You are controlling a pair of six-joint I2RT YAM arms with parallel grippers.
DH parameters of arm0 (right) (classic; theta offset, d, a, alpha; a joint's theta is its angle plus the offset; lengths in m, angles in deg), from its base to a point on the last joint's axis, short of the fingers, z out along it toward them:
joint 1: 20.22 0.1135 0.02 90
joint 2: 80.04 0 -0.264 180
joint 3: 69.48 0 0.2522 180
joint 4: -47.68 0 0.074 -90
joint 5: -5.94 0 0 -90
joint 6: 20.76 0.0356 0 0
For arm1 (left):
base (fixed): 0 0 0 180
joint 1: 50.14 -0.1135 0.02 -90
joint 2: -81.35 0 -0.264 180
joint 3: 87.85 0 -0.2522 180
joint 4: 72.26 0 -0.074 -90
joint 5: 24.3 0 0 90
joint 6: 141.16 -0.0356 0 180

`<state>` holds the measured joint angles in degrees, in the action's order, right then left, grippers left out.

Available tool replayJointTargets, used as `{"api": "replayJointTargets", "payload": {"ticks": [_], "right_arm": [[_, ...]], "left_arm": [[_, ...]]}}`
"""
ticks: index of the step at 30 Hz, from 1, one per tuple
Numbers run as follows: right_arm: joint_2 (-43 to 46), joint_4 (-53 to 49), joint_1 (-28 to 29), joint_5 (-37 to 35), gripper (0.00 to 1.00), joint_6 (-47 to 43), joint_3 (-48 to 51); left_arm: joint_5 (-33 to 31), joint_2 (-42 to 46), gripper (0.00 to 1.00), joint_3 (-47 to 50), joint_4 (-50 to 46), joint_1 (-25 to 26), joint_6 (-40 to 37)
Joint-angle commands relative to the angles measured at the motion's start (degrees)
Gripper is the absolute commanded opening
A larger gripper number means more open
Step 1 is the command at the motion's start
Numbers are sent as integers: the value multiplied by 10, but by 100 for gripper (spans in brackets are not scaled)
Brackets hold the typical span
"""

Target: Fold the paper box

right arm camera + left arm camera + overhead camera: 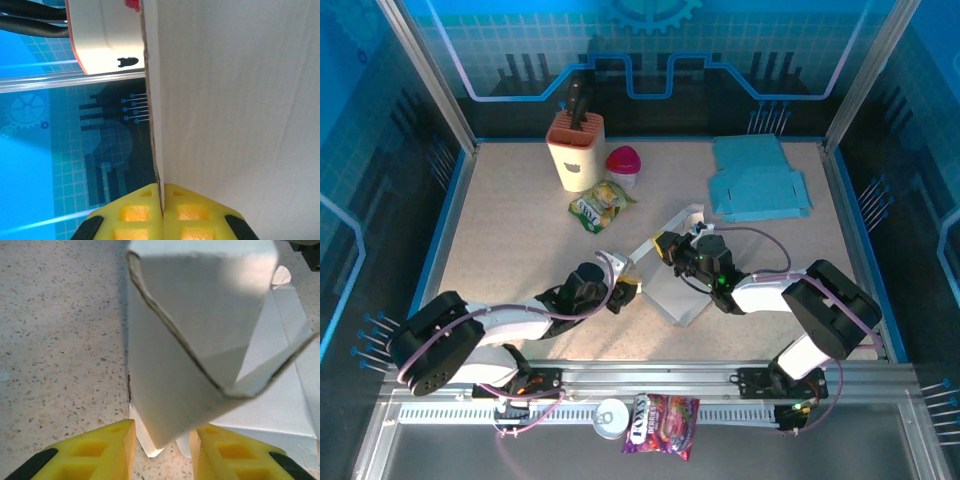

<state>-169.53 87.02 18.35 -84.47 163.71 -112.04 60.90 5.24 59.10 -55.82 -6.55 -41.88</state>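
Note:
A white paper box (677,290), half folded, lies in the middle of the table between the two arms. In the left wrist view a raised panel of the box (200,340) stands before me, and its lower corner dips between the yellow fingers (115,445). My left gripper (162,435) is open, with a gap on each side of that corner; from above the left gripper (623,286) sits at the box's left end. My right gripper (162,194) is shut on the edge of a box panel (240,125), and from above the right gripper (670,247) is at the box's far side.
A tan knife block (575,150), a pink-lidded cup (624,161) and a green snack bag (601,205) stand at the back left. Flat blue box blanks (756,180) lie at the back right. A candy bag (661,411) and a small can (610,416) rest on the front rail.

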Motion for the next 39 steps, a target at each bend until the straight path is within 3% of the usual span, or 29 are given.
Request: {"api": "replayJointTargets", "payload": {"ticks": [1,12,24,39], "right_arm": [[-15,14,5,-4,0,7,15],[-24,45,14,-31,0,16,29],[-38,99,38,-78,0,45,46],[1,64,55,-113,0,52,56]], "left_arm": [[-29,-14,34,-18,38,7,17],[-73,-52,21,-44,53,38,37],[-149,-96,28,-68,85,66,72],[-254,-131,25,-97,96,92,112]]}}
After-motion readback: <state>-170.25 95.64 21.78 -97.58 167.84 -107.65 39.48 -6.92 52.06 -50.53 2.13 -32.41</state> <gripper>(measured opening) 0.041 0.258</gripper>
